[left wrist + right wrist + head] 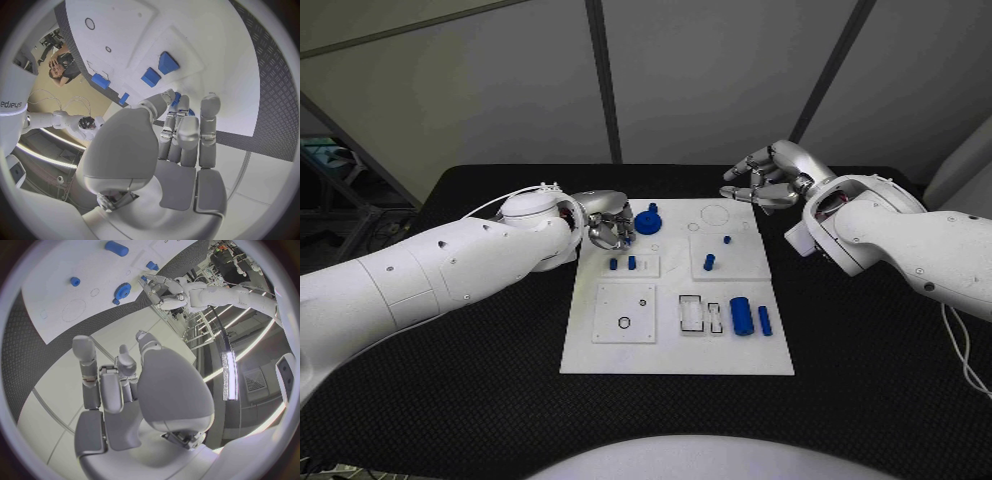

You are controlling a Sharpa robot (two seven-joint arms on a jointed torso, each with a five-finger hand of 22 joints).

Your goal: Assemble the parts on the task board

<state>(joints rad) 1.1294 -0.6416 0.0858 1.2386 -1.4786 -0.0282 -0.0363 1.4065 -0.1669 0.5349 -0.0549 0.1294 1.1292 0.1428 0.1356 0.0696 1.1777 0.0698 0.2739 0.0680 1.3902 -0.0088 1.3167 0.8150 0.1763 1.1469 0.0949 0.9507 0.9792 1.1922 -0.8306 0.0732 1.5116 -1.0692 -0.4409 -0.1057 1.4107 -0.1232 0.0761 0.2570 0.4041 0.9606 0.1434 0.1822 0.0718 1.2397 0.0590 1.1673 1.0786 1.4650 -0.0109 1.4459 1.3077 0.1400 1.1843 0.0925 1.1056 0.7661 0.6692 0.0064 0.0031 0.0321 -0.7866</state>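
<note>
Your left hand (600, 222), fingers curled in around a small blue part, sits just beside the round blue gear-like part (648, 219) on the white task board (678, 360), while your right hand (764, 178), likewise curled but empty, hangs farther off.

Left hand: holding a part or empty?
Holding a part. The left hand has its fingers curled with a small blue part between them; in the head view it sits beside the blue gear.

A black table (473, 400) with a textured top is seen from 3 through 6 to 9 o'clock. Pale wall panels (704, 80) split by dark seams (603, 80) are set behind at 12. Bright ceiling light strips (228, 375) are caught too.
</note>
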